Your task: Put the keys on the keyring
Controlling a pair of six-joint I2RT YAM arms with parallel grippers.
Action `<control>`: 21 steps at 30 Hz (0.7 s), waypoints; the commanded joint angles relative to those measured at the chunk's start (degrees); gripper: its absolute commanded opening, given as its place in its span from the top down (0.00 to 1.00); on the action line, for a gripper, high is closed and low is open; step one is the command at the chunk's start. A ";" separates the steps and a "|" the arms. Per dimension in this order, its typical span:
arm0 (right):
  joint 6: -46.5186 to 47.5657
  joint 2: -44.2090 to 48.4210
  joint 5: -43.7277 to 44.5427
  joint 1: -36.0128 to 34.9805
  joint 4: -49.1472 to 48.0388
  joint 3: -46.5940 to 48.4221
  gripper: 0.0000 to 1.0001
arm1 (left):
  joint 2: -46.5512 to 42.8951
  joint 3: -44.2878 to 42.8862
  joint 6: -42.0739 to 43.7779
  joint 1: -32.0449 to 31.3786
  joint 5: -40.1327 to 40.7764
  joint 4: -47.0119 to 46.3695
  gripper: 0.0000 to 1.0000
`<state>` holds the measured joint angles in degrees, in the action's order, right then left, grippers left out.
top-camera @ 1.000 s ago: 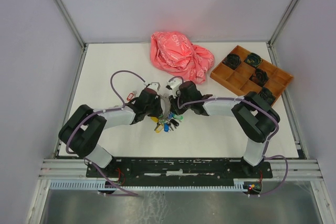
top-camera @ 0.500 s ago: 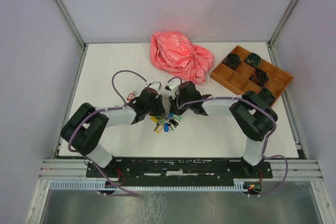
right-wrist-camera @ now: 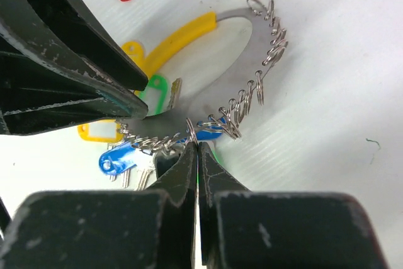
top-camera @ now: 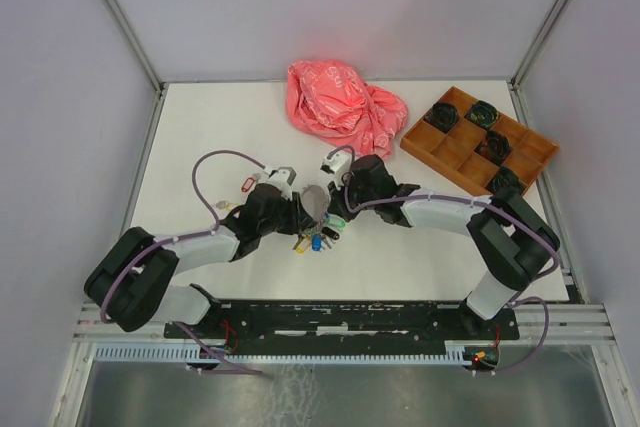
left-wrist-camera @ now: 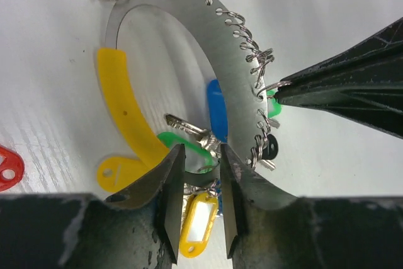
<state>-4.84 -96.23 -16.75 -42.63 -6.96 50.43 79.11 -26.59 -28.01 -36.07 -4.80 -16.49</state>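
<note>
The keyring (left-wrist-camera: pixel 182 36) is a wide flat silver ring with a yellow section (left-wrist-camera: pixel 123 105) and many small wire loops along its outer edge. It also shows in the top view (top-camera: pixel 314 201) and the right wrist view (right-wrist-camera: pixel 252 36). My left gripper (left-wrist-camera: pixel 196 162) is partly open around the keyring's near band. My right gripper (right-wrist-camera: pixel 196 146) is shut on one small loop at the ring's edge, with a sliver of green between its jaws. Keys with green (left-wrist-camera: pixel 186 146), blue (left-wrist-camera: pixel 217 108) and yellow (left-wrist-camera: pixel 198 218) tags hang below the ring, bunched in the top view (top-camera: pixel 315 240).
A red tag (top-camera: pixel 247 184) lies loose on the table left of the left gripper (top-camera: pixel 298 215). A crumpled pink bag (top-camera: pixel 342 107) lies at the back. A wooden compartment tray (top-camera: pixel 455 152) with dark items stands at the back right.
The left arm's elbow has swung down and left, and the right arm has stretched out. Both grippers stayed together at the keyring, which sits slightly nearer.
</note>
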 commanded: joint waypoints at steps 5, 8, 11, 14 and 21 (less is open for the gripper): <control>3.61 6.65 -2.88 0.11 -6.89 -5.26 0.99 | -7.24 6.10 2.99 0.05 -4.63 -14.11 0.54; 4.02 7.41 -3.54 0.07 -9.08 -7.46 0.99 | -7.78 7.23 5.92 0.04 -7.17 -18.18 0.50; 3.90 7.35 -3.68 0.05 -9.82 -8.68 0.98 | -6.80 7.66 8.46 0.04 -9.50 -21.35 0.50; 2.42 6.94 -2.99 -0.02 -9.79 -9.90 0.97 | -5.37 6.96 8.95 0.04 -10.01 -21.17 0.50; -1.17 5.56 -1.30 -0.17 -9.31 -12.26 0.93 | -1.63 4.70 8.04 0.04 -8.86 -16.42 0.53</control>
<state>-3.60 -90.91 -18.92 -42.63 -14.09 38.54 75.57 -19.16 -22.15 -36.07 -12.84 -32.93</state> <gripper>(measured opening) 0.062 0.482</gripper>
